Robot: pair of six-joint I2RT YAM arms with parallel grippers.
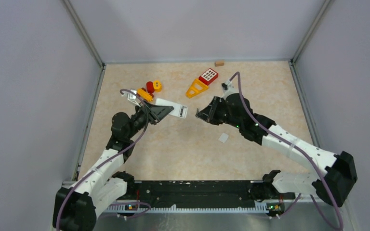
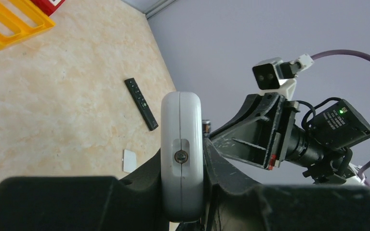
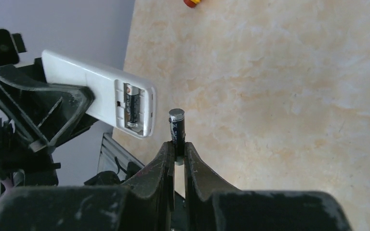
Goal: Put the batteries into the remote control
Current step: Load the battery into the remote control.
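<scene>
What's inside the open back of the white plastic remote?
One dark cylindrical battery lies in the open compartment of the white plastic remote. The left gripper covers the remote's other end.

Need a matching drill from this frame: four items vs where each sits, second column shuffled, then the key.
1. white remote
2. dark battery
3. small white square piece
4. yellow triangle frame

A. alone on the table, touching nothing
B. pinched between the right fingers
C. clamped in the left fingers, compartment open
D. beside the red keypad toy

Pairs: 1-C, 2-B, 3-A, 4-D
</scene>
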